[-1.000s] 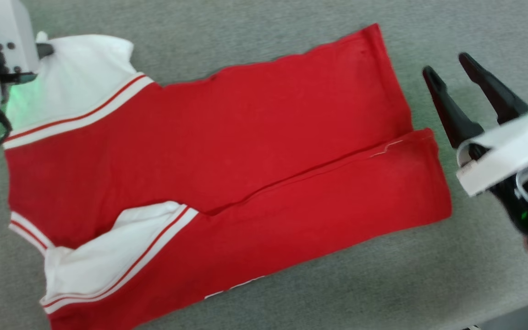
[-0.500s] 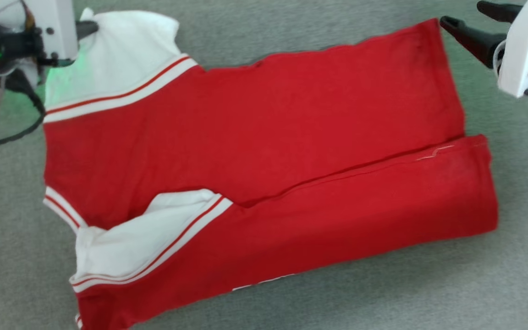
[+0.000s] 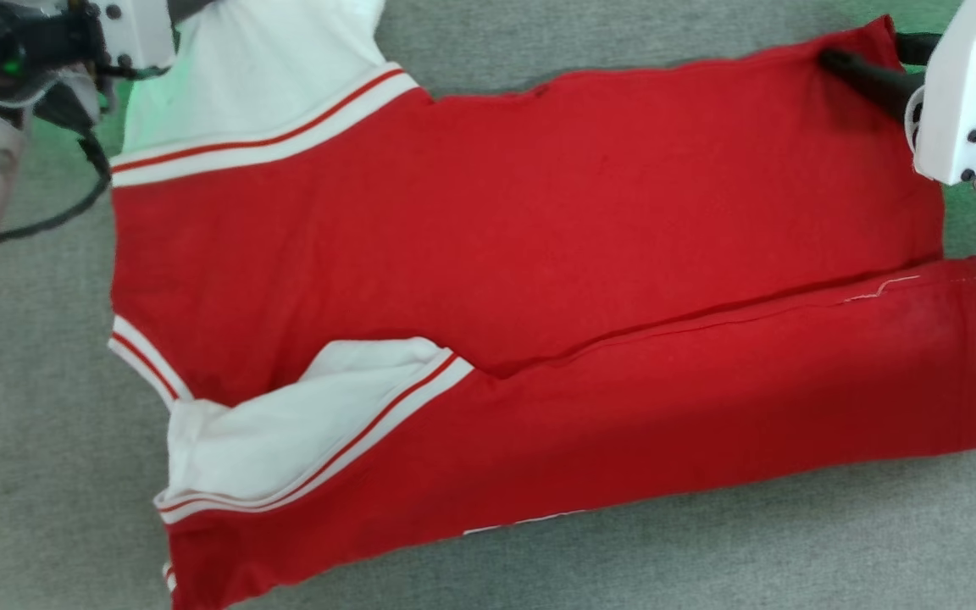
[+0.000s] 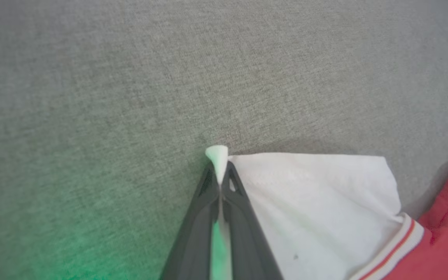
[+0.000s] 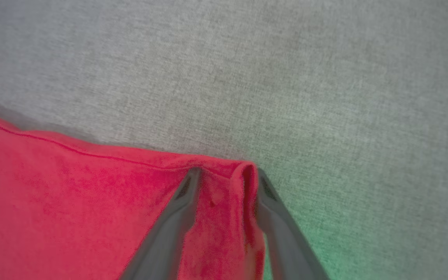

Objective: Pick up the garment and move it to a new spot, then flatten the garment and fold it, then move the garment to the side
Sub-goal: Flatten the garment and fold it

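The garment (image 3: 539,254), a red jersey with white sleeves and red-striped trim, lies spread on the grey cloth surface, its near long side folded over the body. My left gripper (image 4: 219,171) is shut on the corner of the far white sleeve (image 4: 313,202), and a tip of white cloth pokes out past the fingertips. At the far right hem corner my right gripper (image 5: 228,173) stands open, one finger on the red fabric and one off its edge, with the raised red corner (image 5: 224,190) between them. The same gripper (image 3: 865,49) shows at the top right of the head view.
Grey woven cloth (image 3: 708,551) covers the surface all around the garment. A dark cable (image 3: 56,212) hangs from my left arm beside the left sleeve. Green light from the wrists tints the cloth.
The head view has shifted. My right gripper has moved from beside the garment's right edge to its far right corner and now straddles that corner. The left gripper still holds the sleeve.
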Motion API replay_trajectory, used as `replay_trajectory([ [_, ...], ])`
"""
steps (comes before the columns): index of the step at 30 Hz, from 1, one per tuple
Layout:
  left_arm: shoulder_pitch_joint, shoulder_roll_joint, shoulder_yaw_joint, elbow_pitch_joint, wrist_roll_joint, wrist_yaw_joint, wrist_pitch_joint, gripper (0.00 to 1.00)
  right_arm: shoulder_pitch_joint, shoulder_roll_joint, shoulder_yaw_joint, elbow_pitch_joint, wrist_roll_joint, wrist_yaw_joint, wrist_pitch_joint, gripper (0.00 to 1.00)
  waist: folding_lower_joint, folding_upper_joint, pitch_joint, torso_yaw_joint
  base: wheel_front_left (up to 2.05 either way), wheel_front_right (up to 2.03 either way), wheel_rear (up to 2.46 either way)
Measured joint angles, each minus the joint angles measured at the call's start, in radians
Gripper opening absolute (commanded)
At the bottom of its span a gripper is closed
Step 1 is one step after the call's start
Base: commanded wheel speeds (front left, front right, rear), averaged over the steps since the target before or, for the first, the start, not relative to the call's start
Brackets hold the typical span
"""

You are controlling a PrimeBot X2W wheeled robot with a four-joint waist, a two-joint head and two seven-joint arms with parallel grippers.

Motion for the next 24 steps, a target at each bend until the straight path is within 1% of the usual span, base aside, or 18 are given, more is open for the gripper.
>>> replay_trajectory([
  [4,0.035,-0.008,0.023,-0.015,-0.034,-0.012,-0.053,0.00,0.035,-0.021,0.020,-0.024,0.003,0.000,-0.082,0.00,0.0000,0.0000,-0.011,0.016,0.00,0.00,0.00],
  [5,0.069,-0.009,0.037,-0.033,-0.061,-0.017,-0.089,0.00,0.062,-0.040,0.027,-0.038,0.016,0.000,-0.112,0.00,0.0000,0.0000,-0.027,0.023,0.00,0.00,0.00],
  [7,0.089,-0.008,0.043,-0.050,-0.075,-0.017,-0.100,0.00,0.078,-0.050,0.029,-0.046,0.022,0.000,-0.125,0.00,0.0000,0.0000,-0.036,0.027,0.00,0.00,0.00],
  [9,0.133,-0.002,0.050,-0.107,-0.107,-0.018,-0.121,0.00,0.112,-0.075,0.032,-0.065,0.035,0.000,-0.150,0.00,0.0000,0.0000,-0.058,0.036,0.00,0.00,0.00],
  [11,0.186,0.016,0.051,-0.204,-0.138,-0.021,-0.150,0.00,0.142,-0.102,0.038,-0.094,0.044,0.000,-0.178,0.00,0.0000,0.0000,-0.082,0.044,0.00,0.00,0.00],
  [12,0.243,0.054,0.064,-0.310,-0.179,-0.021,-0.179,0.00,0.167,-0.130,0.042,-0.128,0.050,0.000,-0.202,0.00,0.0000,0.0000,-0.107,0.053,0.00,0.00,0.00],
  [13,0.243,0.054,0.064,-0.310,-0.179,-0.021,-0.179,0.00,0.167,-0.130,0.042,-0.128,0.050,0.000,-0.202,0.00,0.0000,0.0000,-0.107,0.053,0.00,0.00,0.00],
  [14,0.276,0.078,0.069,-0.370,-0.198,-0.021,-0.193,0.00,0.182,-0.148,0.043,-0.146,0.055,0.000,-0.213,0.00,0.0000,0.0000,-0.121,0.057,0.00,0.00,0.00],
  [15,0.346,0.125,0.076,-0.479,-0.220,-0.021,-0.227,0.00,0.224,-0.188,0.037,-0.187,0.077,0.000,-0.231,0.00,0.0000,0.0000,-0.146,0.068,0.00,0.00,0.00],
  [17,0.414,0.159,0.089,-0.588,-0.256,-0.021,-0.266,0.00,0.276,-0.232,0.020,-0.229,0.091,0.000,-0.257,0.00,0.0000,0.0000,-0.170,0.082,0.00,0.00,0.00],
  [21,0.555,0.253,0.107,-0.791,-0.279,-0.021,-0.341,0.00,0.389,-0.328,-0.026,-0.319,0.110,0.000,-0.299,0.00,0.0000,0.0000,-0.204,0.118,0.00,0.00,0.00],
  [23,0.629,0.302,0.119,-0.872,-0.281,-0.021,-0.388,0.00,0.452,-0.355,-0.042,-0.365,0.118,0.000,-0.313,0.00,0.0000,0.0000,-0.220,0.134,0.00,0.00,0.00],
  [24,0.701,0.344,0.124,-0.944,-0.284,-0.021,-0.431,0.00,0.513,-0.387,-0.062,-0.406,0.127,0.000,-0.321,0.00,-0.0001,0.0000,-0.234,0.148,0.00,0.00,0.00],
])
